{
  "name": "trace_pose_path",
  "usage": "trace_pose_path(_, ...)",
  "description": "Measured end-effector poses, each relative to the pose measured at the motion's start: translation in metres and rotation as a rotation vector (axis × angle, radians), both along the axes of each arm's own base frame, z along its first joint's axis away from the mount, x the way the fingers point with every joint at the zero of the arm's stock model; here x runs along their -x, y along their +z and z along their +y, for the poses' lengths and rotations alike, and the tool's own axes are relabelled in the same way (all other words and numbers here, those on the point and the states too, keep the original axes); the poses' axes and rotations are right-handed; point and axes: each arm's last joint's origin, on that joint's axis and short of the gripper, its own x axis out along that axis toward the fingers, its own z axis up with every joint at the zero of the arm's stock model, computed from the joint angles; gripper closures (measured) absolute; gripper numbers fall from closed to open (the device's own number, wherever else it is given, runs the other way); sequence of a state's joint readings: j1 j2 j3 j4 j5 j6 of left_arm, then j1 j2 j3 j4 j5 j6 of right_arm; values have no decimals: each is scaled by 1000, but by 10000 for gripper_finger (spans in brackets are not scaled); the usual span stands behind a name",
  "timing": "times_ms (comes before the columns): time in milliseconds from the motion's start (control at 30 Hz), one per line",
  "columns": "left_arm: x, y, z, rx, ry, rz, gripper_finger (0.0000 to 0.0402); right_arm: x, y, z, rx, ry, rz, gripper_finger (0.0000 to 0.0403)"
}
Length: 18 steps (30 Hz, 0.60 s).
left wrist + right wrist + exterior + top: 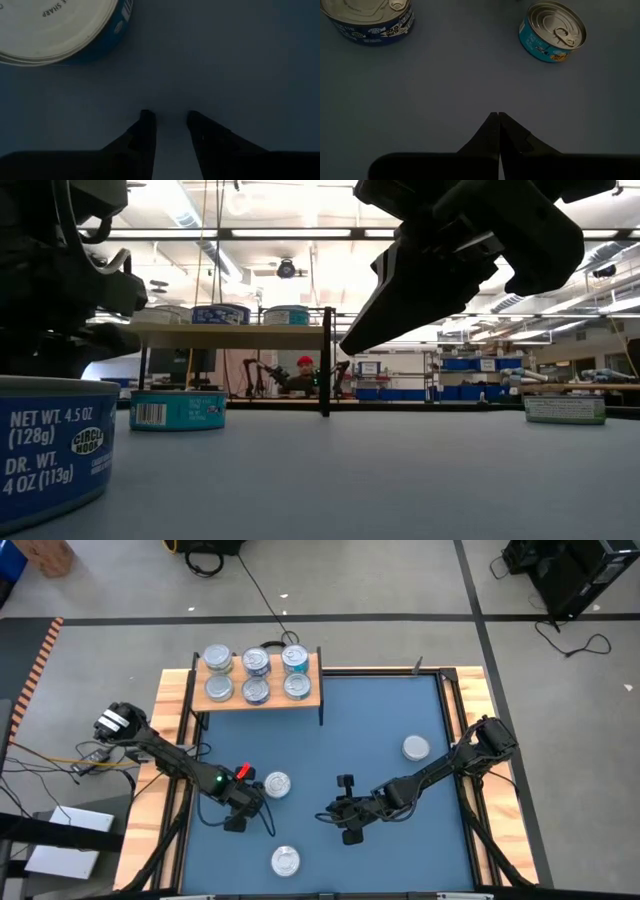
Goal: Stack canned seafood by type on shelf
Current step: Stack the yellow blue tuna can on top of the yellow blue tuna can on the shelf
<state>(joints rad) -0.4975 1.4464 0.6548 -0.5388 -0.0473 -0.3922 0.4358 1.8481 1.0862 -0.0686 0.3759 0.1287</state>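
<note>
Two dark robot arms reach inward from opposite sides, elbows bent, wrists low. The left gripper (243, 816) points straight down, its two fingers (145, 131) parted with a narrow gap and holding nothing. The right gripper (340, 817) points down, its fingers pressed together.

Silvery-lidded tins (553, 32) with blue and teal labels sit on a blue tabletop (380, 720); the shelf (258, 700) is light wood.
</note>
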Motion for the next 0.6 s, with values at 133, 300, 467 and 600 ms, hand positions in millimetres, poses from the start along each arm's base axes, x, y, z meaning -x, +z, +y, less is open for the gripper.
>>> trace_pose_path(133, 0, 0, 0, -6, -26, 0, 279, 0, 0, 0, 0, 0, 1, 394)
trace_pose_path(300, -3, 7, -2, -18, -41, 12, 279, 0, 0, 0, 0, 0, 1, 395)
trace_pose_path(467, -12, 23, -5, -83, -57, -30, 279, 0, 0, 0, 0, 0, 1, 394)
trace_pose_path(600, -13, 24, 0, -150, -59, -42, 280, 0, 0, 0, 0, 0, 1, 395)
